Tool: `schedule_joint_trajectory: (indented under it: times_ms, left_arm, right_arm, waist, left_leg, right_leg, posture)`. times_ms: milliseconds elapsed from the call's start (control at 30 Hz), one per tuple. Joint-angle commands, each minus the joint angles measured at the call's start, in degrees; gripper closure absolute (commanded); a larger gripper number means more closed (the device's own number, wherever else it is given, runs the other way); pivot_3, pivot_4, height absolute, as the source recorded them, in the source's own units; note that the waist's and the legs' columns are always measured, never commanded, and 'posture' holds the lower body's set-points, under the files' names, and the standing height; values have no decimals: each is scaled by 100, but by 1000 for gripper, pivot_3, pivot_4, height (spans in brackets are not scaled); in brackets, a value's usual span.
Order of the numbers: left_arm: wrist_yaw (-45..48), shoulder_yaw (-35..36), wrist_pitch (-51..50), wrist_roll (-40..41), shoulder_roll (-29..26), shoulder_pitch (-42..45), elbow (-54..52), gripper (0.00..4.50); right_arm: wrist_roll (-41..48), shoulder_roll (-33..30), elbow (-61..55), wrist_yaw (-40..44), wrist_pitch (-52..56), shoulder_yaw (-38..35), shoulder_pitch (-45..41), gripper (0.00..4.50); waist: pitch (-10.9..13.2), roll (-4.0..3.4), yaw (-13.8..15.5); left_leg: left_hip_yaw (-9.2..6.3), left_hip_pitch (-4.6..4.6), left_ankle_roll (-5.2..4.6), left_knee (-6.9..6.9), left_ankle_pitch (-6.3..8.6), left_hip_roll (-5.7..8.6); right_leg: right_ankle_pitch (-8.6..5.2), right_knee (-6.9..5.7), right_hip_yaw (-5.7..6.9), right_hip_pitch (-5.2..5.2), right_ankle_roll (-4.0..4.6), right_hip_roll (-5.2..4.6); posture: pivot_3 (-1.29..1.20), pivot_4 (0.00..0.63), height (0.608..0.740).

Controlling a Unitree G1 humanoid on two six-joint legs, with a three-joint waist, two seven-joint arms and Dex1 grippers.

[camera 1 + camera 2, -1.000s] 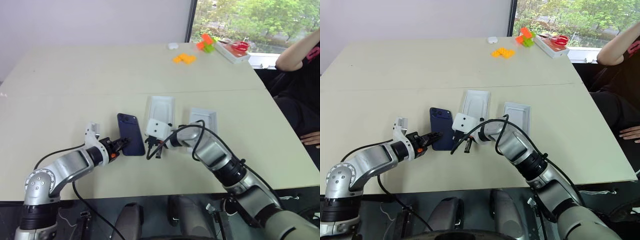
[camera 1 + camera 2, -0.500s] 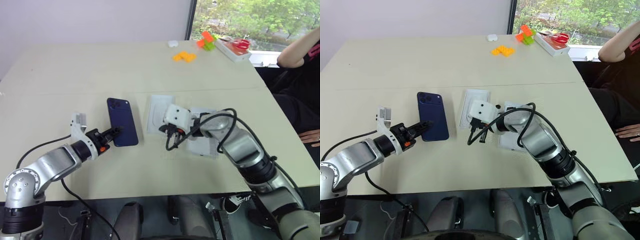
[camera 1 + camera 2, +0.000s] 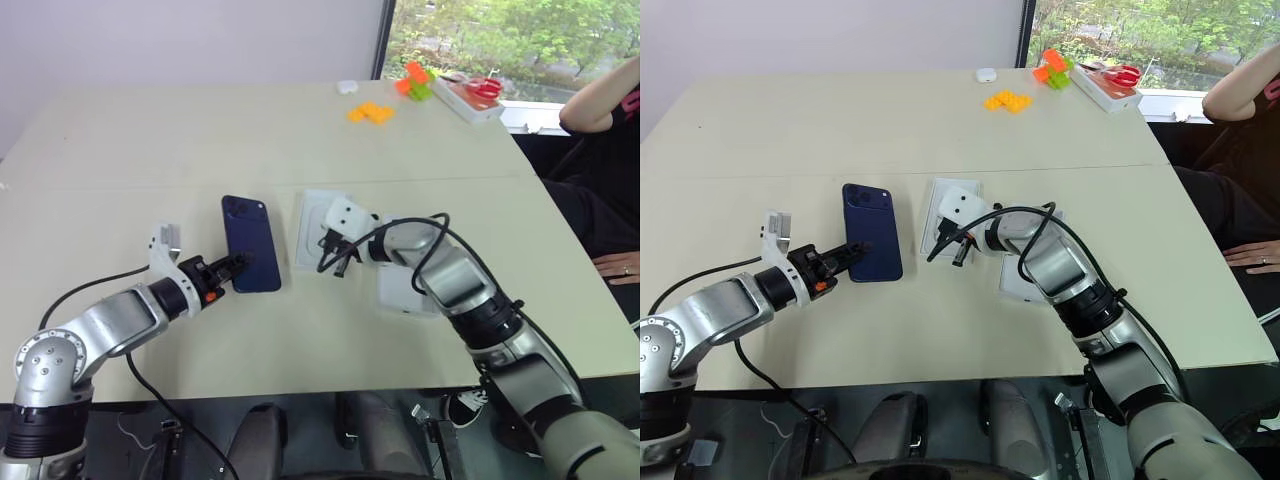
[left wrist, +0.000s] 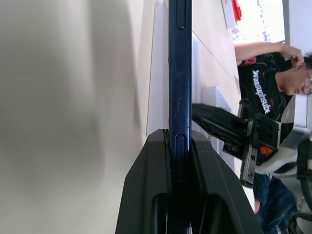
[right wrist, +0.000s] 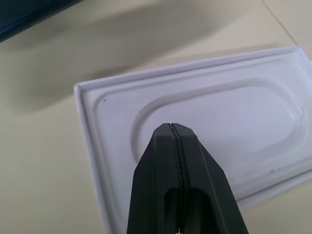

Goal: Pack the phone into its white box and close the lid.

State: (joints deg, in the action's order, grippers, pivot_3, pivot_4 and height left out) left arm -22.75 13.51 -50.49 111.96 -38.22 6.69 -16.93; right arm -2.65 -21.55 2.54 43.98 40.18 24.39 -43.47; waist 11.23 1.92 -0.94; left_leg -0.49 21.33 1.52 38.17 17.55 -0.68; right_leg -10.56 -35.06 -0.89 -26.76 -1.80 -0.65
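Left wrist view: left gripper [image 4: 180, 146] is pinching the phone [image 4: 180, 73] edge-on for boxing; right gripper [image 5: 174, 127], closed empty, is hovering over a white tray [image 5: 204, 112].

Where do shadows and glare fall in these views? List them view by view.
Right wrist view: a broad soft shadow lies on the beige table beyond the thin white tray with the oval hollow. Left wrist view: the window strip is washed out bright. Left eye view: daylight from the window, table evenly lit.
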Motion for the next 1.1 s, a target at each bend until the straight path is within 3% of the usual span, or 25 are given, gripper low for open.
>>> schedule_joint_trajectory:
  times_ms: [33, 267, 667, 1100]
  left_arm:
    - [143, 51, 118, 102, -81, 52, -194, 4462]
    - [179, 77, 185, 104, -107, 102, -175, 4462]
    - [175, -198, -30, 104, -146, 352, -391, 4462]
    - [144, -1138, -513, 104, 137, 966, -93, 4462]
  right_arm:
    - [-104, 14, 161, 52, -228, 78, -125, 4500]
    - [-37, -238, -144, 753, -367, 379, 87, 4500]
    - [268, -924, -2070, 1481, -10, 496, 894, 4500]
    - [722, -1449, -2647, 1594, -122, -299, 1036, 4500]
  waist:
    - [0, 0, 2]
    - [0, 0, 8]
    - [0, 1, 15]
    - [-1, 2, 26]
  left_leg:
    - [0, 0, 0, 0, 0, 0]
    - [1, 1, 0, 0, 0, 0]
    - [0, -3, 2, 6, -2, 0]
    - [-2, -5, 7, 9, -4, 7]
  right_leg:
    - [0, -1, 0, 1, 0, 0]
    - [3, 0, 0, 0, -5, -2]
    - [0, -7, 1, 3, -7, -2]
    - [3, -10, 1, 8, -5, -5]
  posture:
    - [0, 150, 730]
    - [0, 150, 730]
    - [0, 150, 730]
    - [0, 150, 730]
